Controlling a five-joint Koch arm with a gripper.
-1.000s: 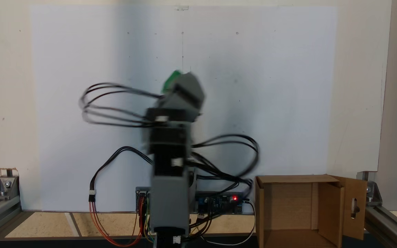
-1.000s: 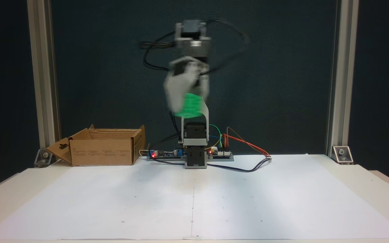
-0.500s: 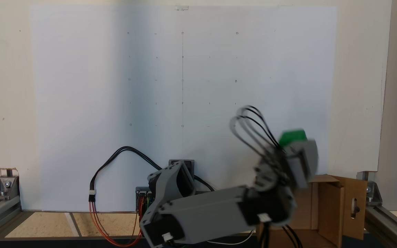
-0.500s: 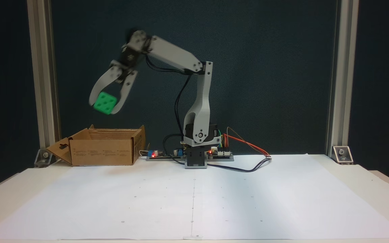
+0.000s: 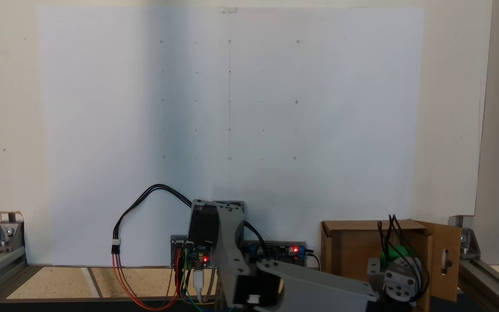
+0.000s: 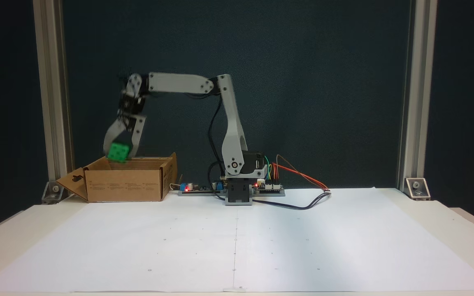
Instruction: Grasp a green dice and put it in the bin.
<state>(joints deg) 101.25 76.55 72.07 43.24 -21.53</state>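
A: While the arm reaches left in a fixed view, the hand [image 6: 118,157] points down, jaws pinched on the green dice [image 6: 118,151].

B: Where's it sitting?

A: Right at the rim of the cardboard bin [image 6: 126,184], over the opening, probably so it drops in. Not released yet.

B: Other fixed view?

A: Green dice [image 5: 394,252] over the bin [image 5: 353,242].

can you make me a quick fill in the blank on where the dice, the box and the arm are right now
1. The green dice is held between the ____ of the gripper.
2. In a fixed view the dice hangs just above the open top of the ____.
3. The bin is made of brown ____.
4. The table is covered with white ____.

Missing words: jaws; bin; cardboard; paper
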